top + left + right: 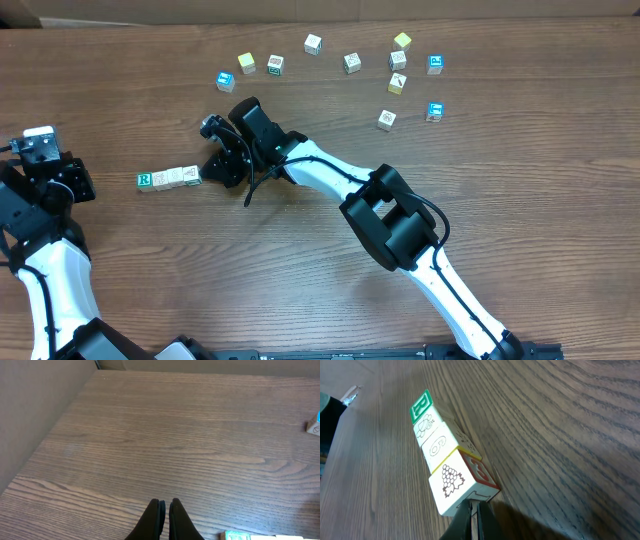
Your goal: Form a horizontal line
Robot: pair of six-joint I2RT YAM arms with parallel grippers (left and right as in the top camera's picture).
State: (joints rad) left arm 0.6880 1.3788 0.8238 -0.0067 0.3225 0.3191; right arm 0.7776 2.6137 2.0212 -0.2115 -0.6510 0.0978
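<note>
The horizontal line [170, 179] is a short row of four cubes left of centre, with a green "R" cube [145, 180] at its left end and pale cubes to the right. In the right wrist view the line [437, 446] runs away from me, the green R cube [421, 406] farthest and a grape-leaf cube [452, 482] nearest. My right gripper [211, 169] [474, 506] is shut and empty, its tips touching the near face of that end cube. My left gripper [82, 185] [164, 504] is shut and empty, left of the row and apart from it.
Several loose cubes lie scattered along the back of the table: blue-faced ones [225, 81] [435, 64] [434, 111], yellow ones [247, 62] [402, 41], and pale ones [313, 44] [386, 119]. The right arm [390, 215] stretches diagonally across the middle.
</note>
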